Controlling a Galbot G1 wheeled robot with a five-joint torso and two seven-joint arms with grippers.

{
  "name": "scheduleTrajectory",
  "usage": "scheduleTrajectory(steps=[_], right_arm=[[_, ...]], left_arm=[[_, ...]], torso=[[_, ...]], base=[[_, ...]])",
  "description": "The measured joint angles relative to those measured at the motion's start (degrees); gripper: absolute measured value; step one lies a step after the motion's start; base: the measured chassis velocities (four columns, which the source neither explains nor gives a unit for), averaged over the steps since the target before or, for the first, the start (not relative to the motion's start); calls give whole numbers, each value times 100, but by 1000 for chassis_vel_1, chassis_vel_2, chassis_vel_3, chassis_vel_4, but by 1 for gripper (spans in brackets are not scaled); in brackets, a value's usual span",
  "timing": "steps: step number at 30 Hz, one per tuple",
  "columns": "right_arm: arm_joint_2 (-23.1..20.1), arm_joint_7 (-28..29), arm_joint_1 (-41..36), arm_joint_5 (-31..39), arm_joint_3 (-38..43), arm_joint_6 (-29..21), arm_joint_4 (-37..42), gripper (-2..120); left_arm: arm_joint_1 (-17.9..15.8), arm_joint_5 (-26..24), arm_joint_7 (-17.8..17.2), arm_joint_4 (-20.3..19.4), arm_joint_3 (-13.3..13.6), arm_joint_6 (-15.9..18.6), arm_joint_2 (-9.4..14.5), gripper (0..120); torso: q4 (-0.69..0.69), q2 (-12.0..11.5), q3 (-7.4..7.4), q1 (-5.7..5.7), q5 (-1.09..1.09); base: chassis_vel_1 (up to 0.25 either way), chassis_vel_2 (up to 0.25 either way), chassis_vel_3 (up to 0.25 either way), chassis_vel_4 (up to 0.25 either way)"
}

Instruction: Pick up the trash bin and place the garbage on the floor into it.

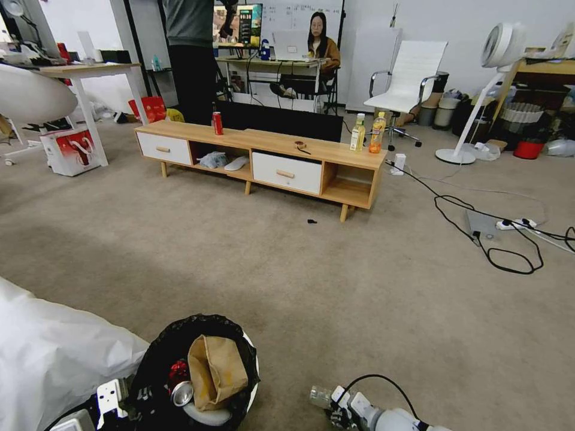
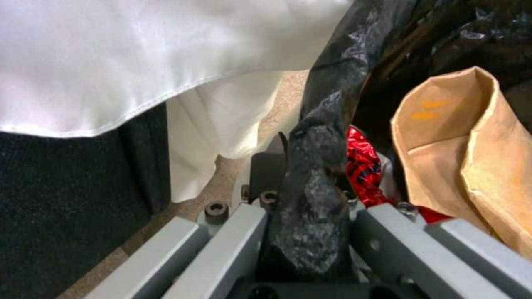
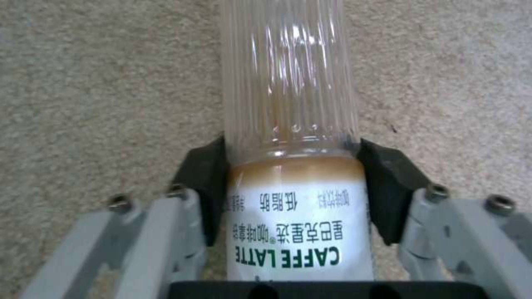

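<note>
**One bottle left in hand, most litter already binned**

Several pieces of garbage already sit inside the trash bin [image 1: 197, 371], which stands low at the robot's left, just beside a white cloth [image 1: 48, 353]. A tan paper bag [image 1: 217, 370] stands on end in it, mouth upward; a crushed red can [image 1: 181, 393] lies beside the bag. The left end effector [image 2: 313, 207] is pressed together on the bin's rim, pinching the black bag liner [image 2: 332, 108] folded over it, so the bin is held.

The right end effector [image 3: 294, 191] pinches a clear bottle [image 3: 291, 124] across its body near the top edge of the white label, one black pad [image 3: 202, 182] on each side. The bottle's long axis runs straight out from the end effector; it lies on bare carpet [image 1: 359, 287] at the robot's right, apart from the bin. Which end carries the cap I cannot tell.

Judging from the head view, the carpet ahead holds only a tiny dark scrap [image 1: 312, 221] near the low cabinet [image 1: 263, 155], so the task looks nearly complete: the bottle is not yet in the bin.
</note>
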Motion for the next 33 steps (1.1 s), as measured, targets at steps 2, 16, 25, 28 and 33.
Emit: scheduleTrajectory(steps=[2,16,25,28,33], right_arm=[[1,0,-21,-9,2,17,-1,44],[-341,236,-253,212,284,107,541,29],[-1147,637,-255,547,860,278,1865,29],[-1380,705,-155,526,983,443,2214,29],[-1527,825,184,578,1049,672,2709,28]], left_arm=[[1,3,-1,0,0,1,0,1],[-20,50,-20,30,74,69,0,1],[-15,-146,-80,-60,139,197,74,1],[14,-280,-98,-127,153,228,120,1],[95,-487,-173,-281,137,297,158,1]], torso=[[1,0,0,0,0],[-1,-1,2,0,2],[0,-1,1,0,1],[0,-1,1,0,0],[1,-1,1,0,1]], base=[[0,0,0,0],[0,0,0,0],[0,0,0,0],[0,0,0,0],[0,0,0,0]])
